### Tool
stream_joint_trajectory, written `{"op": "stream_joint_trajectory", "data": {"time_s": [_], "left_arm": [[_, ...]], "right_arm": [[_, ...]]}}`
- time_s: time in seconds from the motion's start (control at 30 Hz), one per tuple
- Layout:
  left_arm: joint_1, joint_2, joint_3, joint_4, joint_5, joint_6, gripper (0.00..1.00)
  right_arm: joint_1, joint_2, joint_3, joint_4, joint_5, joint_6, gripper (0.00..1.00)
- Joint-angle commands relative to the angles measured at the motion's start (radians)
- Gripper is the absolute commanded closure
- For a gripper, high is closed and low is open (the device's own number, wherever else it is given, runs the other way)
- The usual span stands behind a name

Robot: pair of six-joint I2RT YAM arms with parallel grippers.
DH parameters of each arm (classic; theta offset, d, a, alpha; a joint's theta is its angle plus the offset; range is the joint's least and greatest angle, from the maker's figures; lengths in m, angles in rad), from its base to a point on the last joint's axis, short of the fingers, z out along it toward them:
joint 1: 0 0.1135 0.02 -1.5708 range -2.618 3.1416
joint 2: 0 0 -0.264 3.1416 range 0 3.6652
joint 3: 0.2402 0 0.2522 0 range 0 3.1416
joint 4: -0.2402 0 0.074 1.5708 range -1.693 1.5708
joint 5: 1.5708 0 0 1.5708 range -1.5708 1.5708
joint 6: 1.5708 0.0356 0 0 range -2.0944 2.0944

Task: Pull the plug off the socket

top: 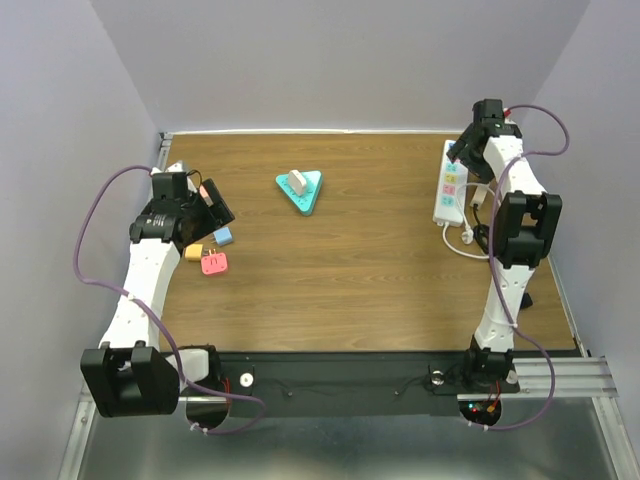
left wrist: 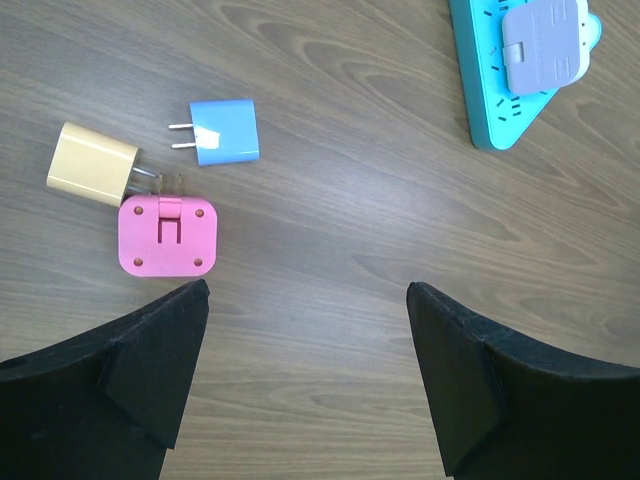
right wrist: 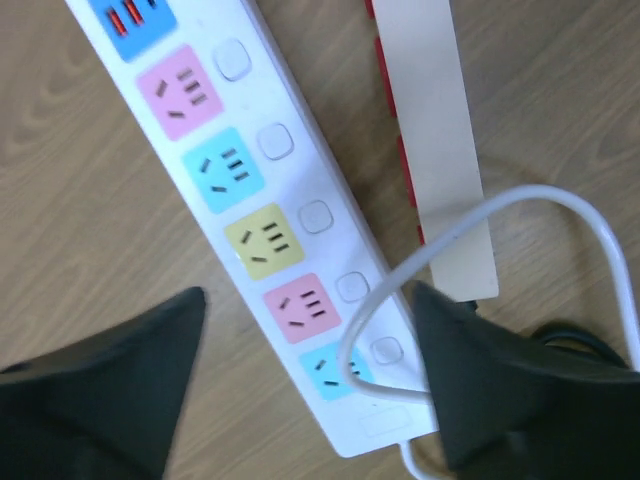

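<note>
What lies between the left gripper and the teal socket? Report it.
Bare tabletop, in the left wrist view: nothing between the left gripper and the teal socket.

- A brown, wood-grained table (top: 350, 290) fills the middle of the top view, and the same grain shows in both wrist views.
- Plain pale lilac-grey walls close it in: a back wall (top: 340, 60), a left wall (top: 60, 120) and a right wall (top: 610, 120).
- A black strip (top: 340, 372) runs along the table's near edge.
- Below it lies a grey metal sheet (top: 350, 445).
- The light is soft and even.
</note>
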Motion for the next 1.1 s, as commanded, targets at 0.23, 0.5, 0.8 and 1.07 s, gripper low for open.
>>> {"op": "stream_joint_trajectory", "data": {"time_s": [0.23,0.5,0.8,1.07], "left_arm": [[0.001,0.027,0.031,0.061,0.016,0.014,0.08],[-0.001,0.069,0.049,0.113,0.066,0.002,0.07],[-0.022,0.158,0.117,0.150,0.114,-0.015,0.07],[-0.197,0.421,0.374,0.176,0.080,-0.094,0.07]], "right_arm": [[0.024,-0.345,-0.147,0.039,-0.277,-0.088,0.00],[0.248,-0.454,-0.434,0.177,-0.590,-0.139,0.00],[0.459,-0.305,-0.304,0.212,-0.644,-0.227,0.02],[0.520,-0.219,-0.235,0.212,-0.612,-0.250,0.01]]}}
